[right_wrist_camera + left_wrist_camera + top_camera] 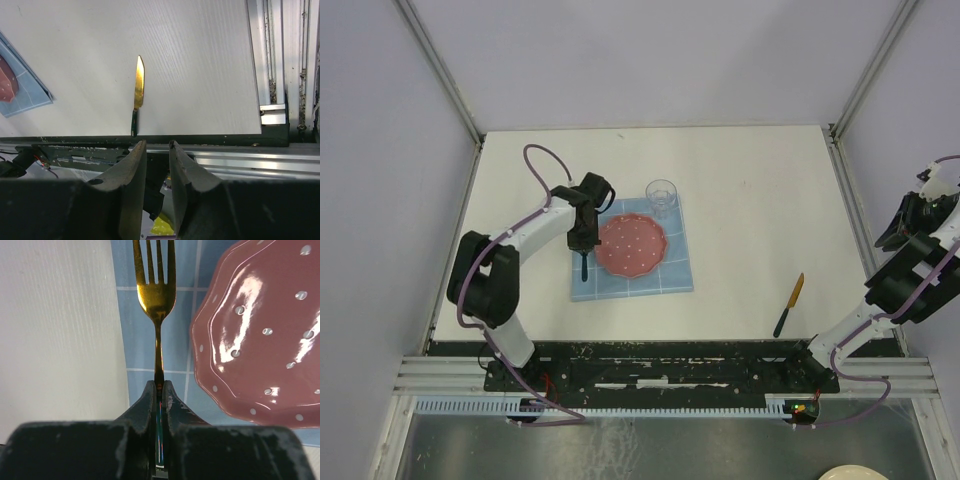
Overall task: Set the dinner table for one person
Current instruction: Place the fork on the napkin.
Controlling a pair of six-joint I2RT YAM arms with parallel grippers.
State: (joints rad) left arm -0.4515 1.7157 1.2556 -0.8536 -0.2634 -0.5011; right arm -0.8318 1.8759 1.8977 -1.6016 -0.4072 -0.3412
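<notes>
The left tool (160, 386) clamps the fork (156, 300) handle: stiff, light, likely slippery metal. The right tool (156, 146) stands apart, empty — grip the knife (137, 95) by its dark handle.

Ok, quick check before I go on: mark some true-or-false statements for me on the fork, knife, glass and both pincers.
1. The left pincer is shut on the fork. True.
2. The knife lies on the placemat. False: it lies on the bare dinner table, right of the placemat.
3. The glass stands on the plate. False: it stands on the placemat's far right corner, beside the plate.
4. The fork is left of the plate, over the placemat. True.
5. The right pincer holds the knife. False: its jaws are apart and empty.
</notes>
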